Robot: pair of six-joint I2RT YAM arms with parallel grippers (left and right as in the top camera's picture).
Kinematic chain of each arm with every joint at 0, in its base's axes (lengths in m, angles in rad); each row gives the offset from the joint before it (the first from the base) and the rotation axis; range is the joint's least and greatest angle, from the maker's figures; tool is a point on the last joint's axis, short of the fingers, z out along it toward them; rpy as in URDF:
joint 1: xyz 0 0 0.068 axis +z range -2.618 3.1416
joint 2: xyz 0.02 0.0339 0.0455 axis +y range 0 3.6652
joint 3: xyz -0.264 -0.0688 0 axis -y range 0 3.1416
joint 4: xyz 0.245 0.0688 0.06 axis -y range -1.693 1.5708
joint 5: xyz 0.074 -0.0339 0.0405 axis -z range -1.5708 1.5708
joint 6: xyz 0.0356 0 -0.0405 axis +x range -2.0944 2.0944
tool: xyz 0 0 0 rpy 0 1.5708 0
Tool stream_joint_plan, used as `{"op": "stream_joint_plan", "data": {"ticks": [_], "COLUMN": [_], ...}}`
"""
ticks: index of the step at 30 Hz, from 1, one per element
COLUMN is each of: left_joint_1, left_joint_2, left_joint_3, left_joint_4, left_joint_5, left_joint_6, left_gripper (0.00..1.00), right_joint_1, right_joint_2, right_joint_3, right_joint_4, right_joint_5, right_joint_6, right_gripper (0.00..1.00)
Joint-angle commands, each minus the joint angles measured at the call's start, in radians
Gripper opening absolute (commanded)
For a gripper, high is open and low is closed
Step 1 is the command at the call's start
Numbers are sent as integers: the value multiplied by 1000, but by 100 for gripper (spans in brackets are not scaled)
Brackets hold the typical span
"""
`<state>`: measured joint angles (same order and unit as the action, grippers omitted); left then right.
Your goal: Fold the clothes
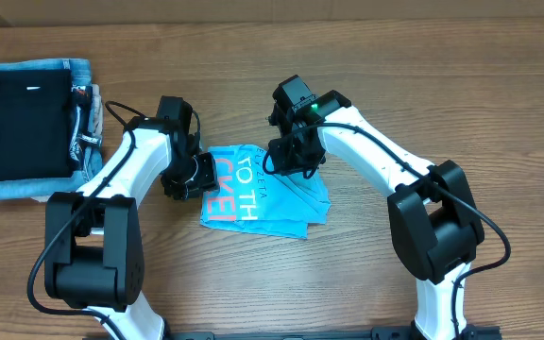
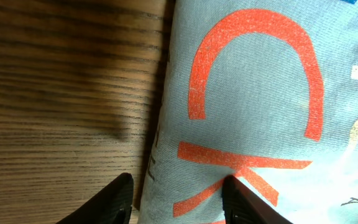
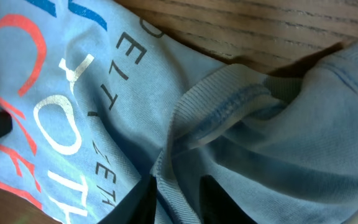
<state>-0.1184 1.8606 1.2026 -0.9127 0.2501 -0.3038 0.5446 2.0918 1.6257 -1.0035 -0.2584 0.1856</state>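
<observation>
Closing on T-shirt (image 3: 73,74) fold w/ R gripper (image 3: 178,190); L gripper (image 2: 179,183) jaws apart, straddling shirt's edge on table (image 2: 55,74).

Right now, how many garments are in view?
3: the sky-blue T-shirt in the middle; a folded black garment stacked on a denim-blue garment at far left. More may hide underneath.

The overhead camera looked straight down from high above, taking in the whole counter (image 1: 348,283). Each wrist camera looked down from very close, past the left fingers (image 2: 107,202) and the right fingers (image 3: 219,199) at the frame's lower edge. All three views shared the T-shirt (image 1: 281,203) and its lettering (image 1: 223,194).
</observation>
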Motion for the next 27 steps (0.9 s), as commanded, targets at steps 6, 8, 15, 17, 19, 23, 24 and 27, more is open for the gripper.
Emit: {"op": "stream_joint_plan", "data": {"ticks": [6, 8, 15, 17, 19, 23, 24, 27], "left_joint_1": [-11, -11, -11, -11, -11, -11, -11, -11], "left_joint_2": [-17, -17, -17, -17, -17, -17, -17, -17], "left_joint_3": [-7, -7, -7, -7, -7, -7, -7, -7], "left_joint_4": [-3, -3, -4, -5, -6, -6, -6, -6], "left_joint_5": [1, 1, 1, 1, 1, 1, 1, 1], "left_joint_6": [20, 20, 20, 20, 20, 20, 20, 19], "left_gripper": [50, 50, 50, 50, 50, 50, 50, 50], "right_joint_1": [0, 0, 1, 3, 6, 11, 14, 24], "right_joint_2": [3, 3, 3, 3, 3, 6, 10, 18], "right_joint_3": [16, 16, 16, 16, 16, 16, 16, 12], "right_joint_4": [0, -8, -18, -19, -18, -18, -18, -18], "right_joint_5": [-5, -5, -5, -5, -5, -5, -5, -5], "right_joint_6": [-3, -3, -3, -4, -4, -4, -4, -4], "right_gripper": [15, 11, 15, 20, 21, 18, 16, 11]}}
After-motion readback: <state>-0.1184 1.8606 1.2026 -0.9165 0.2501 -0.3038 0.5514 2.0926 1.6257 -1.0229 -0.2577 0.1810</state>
